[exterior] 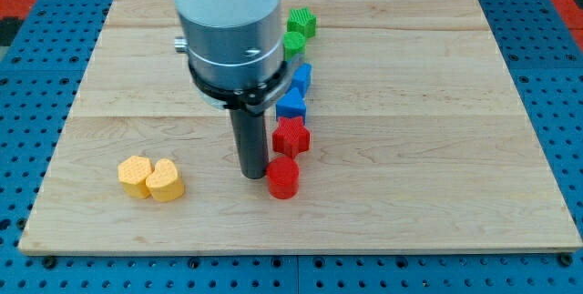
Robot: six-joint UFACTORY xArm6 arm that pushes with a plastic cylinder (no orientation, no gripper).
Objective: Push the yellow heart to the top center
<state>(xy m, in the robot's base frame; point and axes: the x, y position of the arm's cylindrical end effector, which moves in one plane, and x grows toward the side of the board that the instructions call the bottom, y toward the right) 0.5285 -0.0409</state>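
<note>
Here my tip (252,176) rests on the pale wooden board (437,148), just left of the red cylinder block (282,177); a bare rod, it grips nothing. The yellow heart block (165,181) lies well to the view's left, near the bottom, touching a yellow hexagon-like block (136,176).
</note>
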